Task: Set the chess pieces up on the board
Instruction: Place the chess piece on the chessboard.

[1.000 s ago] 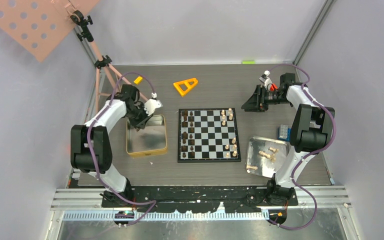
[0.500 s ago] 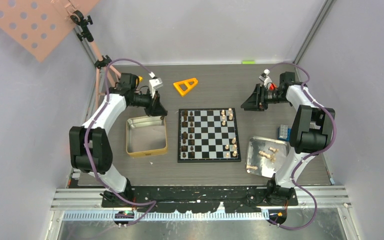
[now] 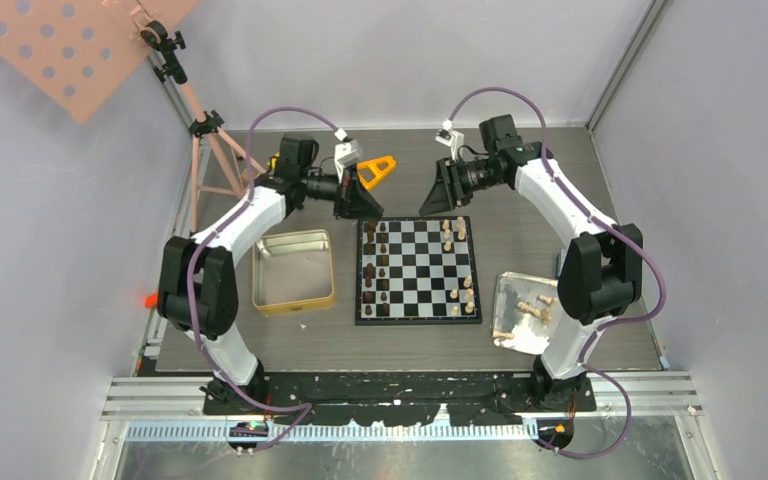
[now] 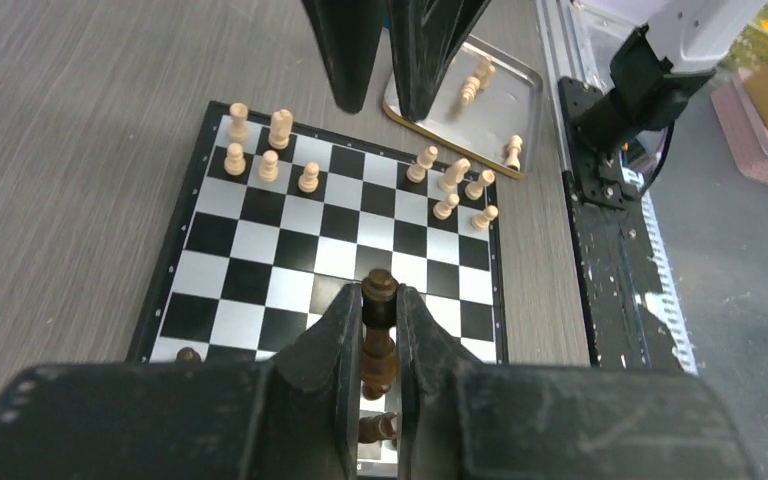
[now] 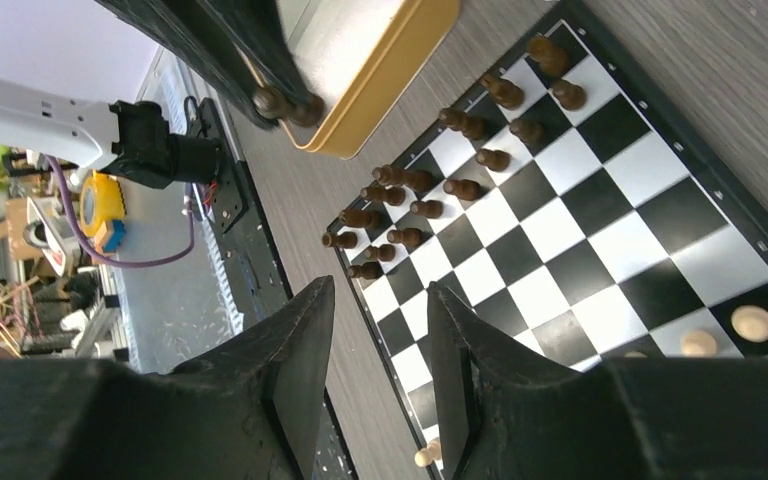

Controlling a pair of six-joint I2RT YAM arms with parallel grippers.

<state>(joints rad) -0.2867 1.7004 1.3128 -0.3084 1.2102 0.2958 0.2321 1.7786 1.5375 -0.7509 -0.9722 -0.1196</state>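
**Top external view.** The board (image 3: 418, 285) lies flat on the tabletop (image 3: 410, 345), between the two arms. The dark chess pieces (image 3: 381, 270) stand ranked along the board's left-arm edge. The pale pieces (image 3: 465, 290) stand in loose groups along the opposite edge.

A gold tin (image 3: 293, 307) sits just beside the board on the left-arm side, and no pieces show in it. A silver tray (image 3: 505, 278) sits just beside the board on the right-arm side, with several pale pieces lying toppled inside. The left gripper (image 3: 365, 207) and right gripper (image 3: 435, 200) both hang at the board's far edge.

**Left wrist view.** The left gripper (image 4: 378, 305) is closed narrow on one dark piece (image 4: 378, 345). The piece is upright and clamped along its body, with its head showing above the fingertips. It is over the board's dark-piece side. The tray beyond the board holds pale pieces only.

**Right wrist view.** The right gripper (image 5: 375, 350) stands moderately parted above the board, with nothing between its jaws. The part of the tin in this view shows a bare floor.

**Assessment.**
- **Handling:** The pieces are judged to be light, rigid, smooth turned wood with narrow bases, so they tip easily and may slip in a loose grip.
- **Standing pieces:** Take hold around the stem beneath the head.
- **Toppled pieces in the tray:** Take hold across the body.
- **Risk:** Ranked pieces stand close together, so a careless descent may knock neighbours over.
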